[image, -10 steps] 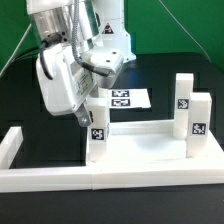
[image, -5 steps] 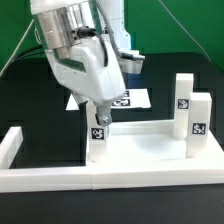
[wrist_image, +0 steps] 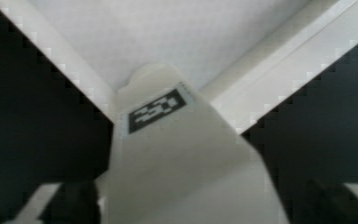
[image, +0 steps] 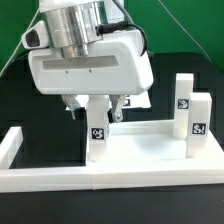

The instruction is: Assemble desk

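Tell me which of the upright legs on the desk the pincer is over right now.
The leg on the exterior view's left, standing alone at that end. The pincer hangs directly above it; the other two legs stand together on the right, away from the arm.

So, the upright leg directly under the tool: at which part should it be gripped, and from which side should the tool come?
Grip the leg near its top end, coming straight down from above. It stands upright in the tabletop and its flat opposite faces suit the two fingers. The tool hangs over it, jaws apart; the wrist view shows the leg running between the fingertips. Lower down, the rim probably blocks access.
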